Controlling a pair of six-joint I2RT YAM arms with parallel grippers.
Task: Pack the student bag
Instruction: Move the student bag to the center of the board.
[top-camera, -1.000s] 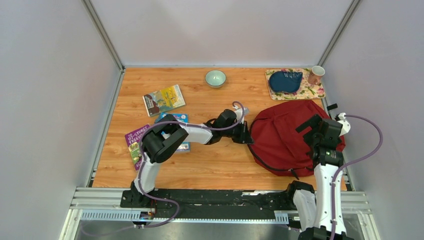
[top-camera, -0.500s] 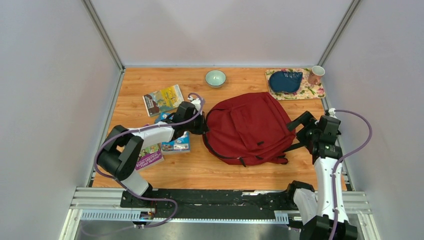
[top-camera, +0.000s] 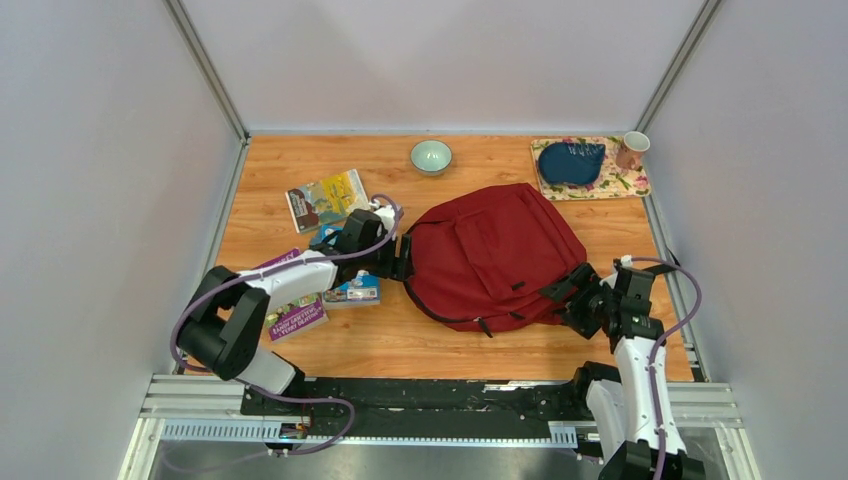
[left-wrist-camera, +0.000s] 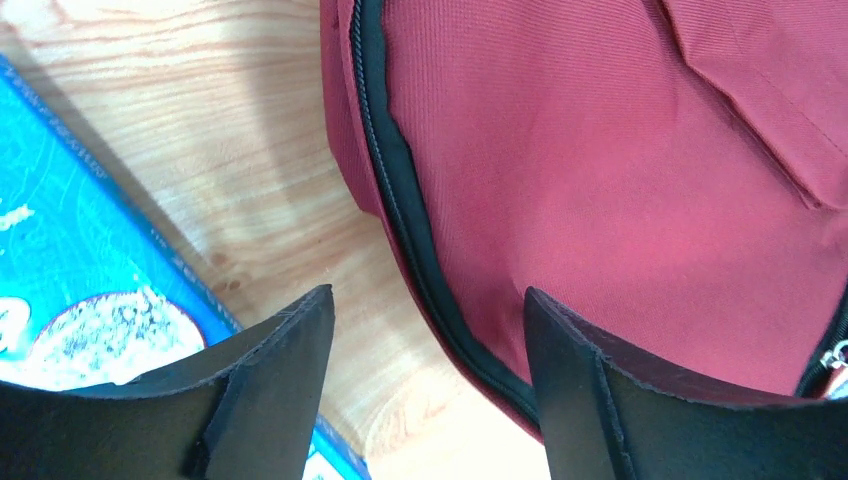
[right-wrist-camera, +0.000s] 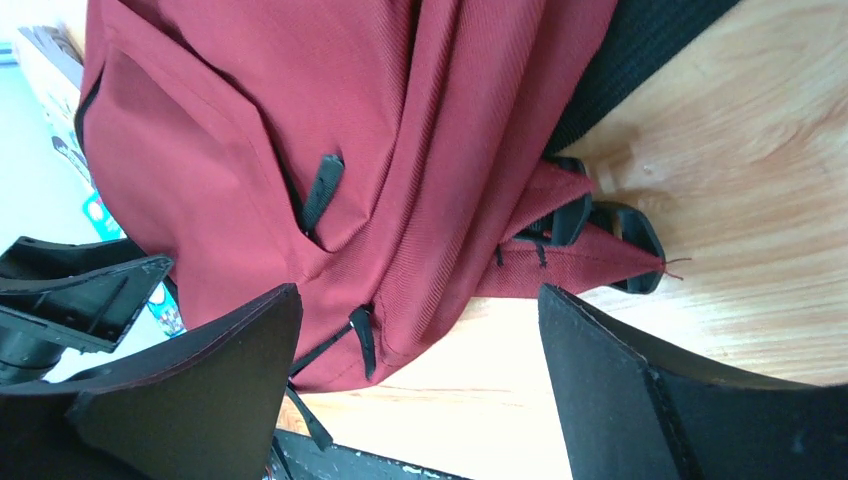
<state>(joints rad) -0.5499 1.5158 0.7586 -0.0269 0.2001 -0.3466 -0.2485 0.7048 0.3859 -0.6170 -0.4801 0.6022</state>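
Student bag (top-camera: 495, 255): dark red fabric, black zipper trim and straps.
Table (top-camera: 440, 340): orange-brown wood grain.
Bowl (top-camera: 431, 156): pale green.
Pouch (top-camera: 571, 162): dark blue.
Mat (top-camera: 628, 184): cream, pink-and-green floral print.
Yellow-green book (top-camera: 327, 199); bright blue book (top-camera: 352, 292); purple book (top-camera: 297, 316), pale lettering.

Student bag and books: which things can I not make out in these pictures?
- Inside of the student bag: hidden in every view by its own fabric.
- Blue book: top view, partly covered by the left arm.
- Purple book: top view, title too small to read.
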